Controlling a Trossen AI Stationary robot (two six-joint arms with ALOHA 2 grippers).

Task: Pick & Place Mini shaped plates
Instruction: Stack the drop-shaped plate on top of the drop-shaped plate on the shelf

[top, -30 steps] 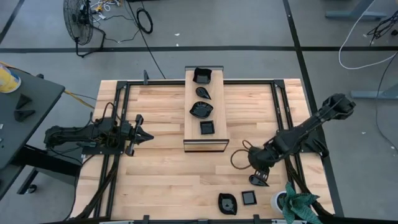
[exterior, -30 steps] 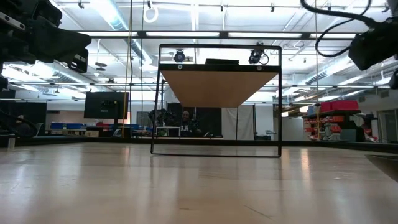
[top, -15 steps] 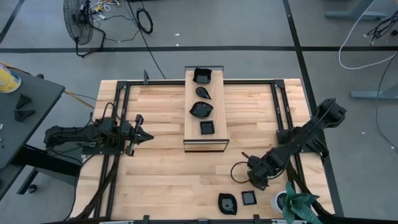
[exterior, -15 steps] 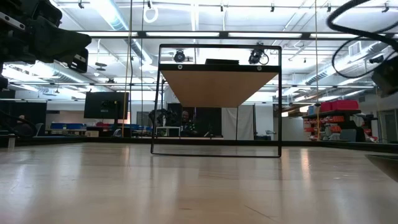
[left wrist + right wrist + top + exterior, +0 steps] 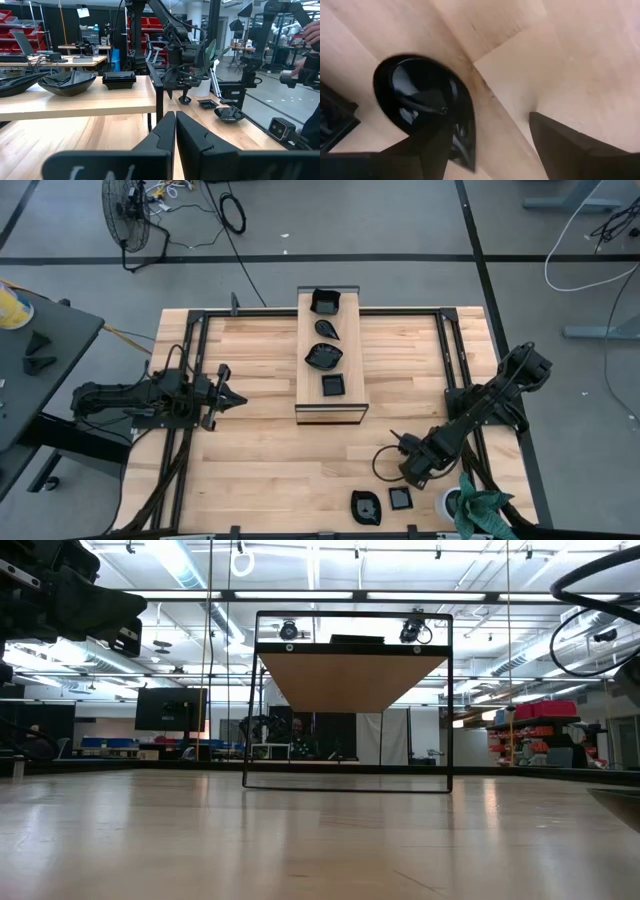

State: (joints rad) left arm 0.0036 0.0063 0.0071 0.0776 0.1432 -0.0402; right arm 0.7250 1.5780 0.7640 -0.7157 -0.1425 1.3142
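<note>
R hand [image 5: 412, 472] open over bench [image 5: 260, 450] near front edge, fingers [image 5: 570, 150] wide; teardrop plate [image 5: 425, 107] lies on bench below, w/ one finger over it, not gripped. L hand [image 5: 228, 395] shut, parked at left.

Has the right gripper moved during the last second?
Yes. The right gripper went toward the table's near edge, away from the wooden board, closer to the square plate.
</note>
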